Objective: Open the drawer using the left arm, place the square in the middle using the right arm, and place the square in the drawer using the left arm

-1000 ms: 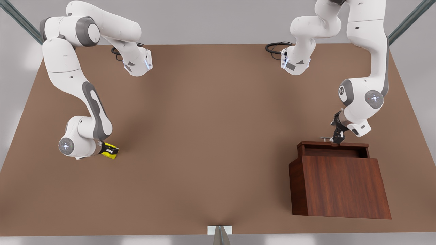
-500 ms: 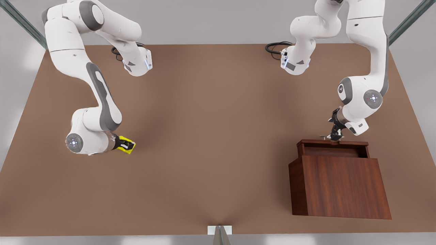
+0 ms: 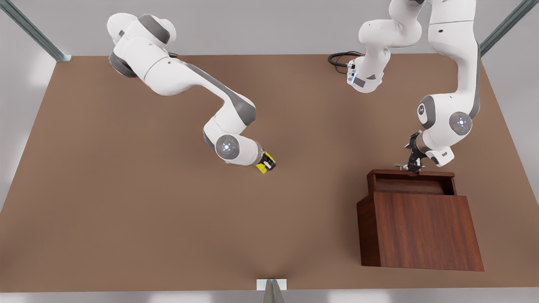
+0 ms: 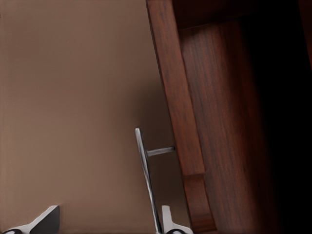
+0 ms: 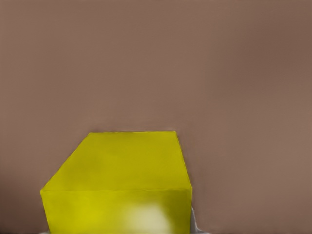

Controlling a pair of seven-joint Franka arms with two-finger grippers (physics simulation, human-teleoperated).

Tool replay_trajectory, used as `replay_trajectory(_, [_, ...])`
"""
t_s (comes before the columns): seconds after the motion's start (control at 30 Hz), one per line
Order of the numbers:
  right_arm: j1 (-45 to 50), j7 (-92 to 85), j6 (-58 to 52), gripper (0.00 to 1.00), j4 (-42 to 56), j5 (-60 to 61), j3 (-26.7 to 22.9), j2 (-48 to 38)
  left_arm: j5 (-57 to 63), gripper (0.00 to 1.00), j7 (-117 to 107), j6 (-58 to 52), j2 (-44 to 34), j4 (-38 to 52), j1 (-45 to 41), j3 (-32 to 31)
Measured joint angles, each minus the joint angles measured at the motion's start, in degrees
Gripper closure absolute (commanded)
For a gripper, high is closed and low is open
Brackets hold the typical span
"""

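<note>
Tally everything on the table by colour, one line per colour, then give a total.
Yellow: 1, the square, held in the right gripper.
Reddish-brown wood: 1, the cabinet with its drawer pulled open; the left gripper is at the silver handle.
White: 2 robot arms.
Total: 4.

A brown table (image 3: 126, 219) carries a wooden cabinet (image 3: 425, 229) at about four o'clock from its centre. The drawer (image 3: 410, 182) stands pulled out on the cabinet's twelve o'clock side, its inside dark. The left gripper (image 3: 412, 166) sits at the drawer's twelve o'clock edge, at the handle; the state of its fingers cannot be told. The right gripper (image 3: 267, 164) is near the table's centre, closed on the square (image 3: 263, 168), with its white arm reaching away toward ten o'clock. The square and the cabinet lie well apart.
</note>
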Motion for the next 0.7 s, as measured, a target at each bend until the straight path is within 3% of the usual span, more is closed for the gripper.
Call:
replay_trajectory(0.13, [3.36, 7.00, 5.00, 0.38, 2.48, -2.40, -0.52, 3.14, 0.06, 0.00, 0.02, -0.89, -0.45, 0.00, -0.35, 0.08])
replay_trajectory(0.2, [6.97, 6.79, 4.91, 0.38, 8.50, -3.04, -0.51, 7.39, 0.09, 0.00, 0.03, -1.57, -0.54, 0.00, -0.16, 0.08])
replay_trajectory(0.57, [28.18, 25.53, 4.43, 0.38, 18.23, -3.05, -16.95, 13.95, 0.06, 0.00, -0.96, -4.61, -1.32, -0.09, -0.16, -0.02])
replay_trajectory(0.7, [30.90, 27.58, 5.52, 0.38, 18.98, -3.78, -18.97, 16.62, -0.08, 0.00, -1.02, -5.74, -1.54, 0.00, -0.04, -0.01])
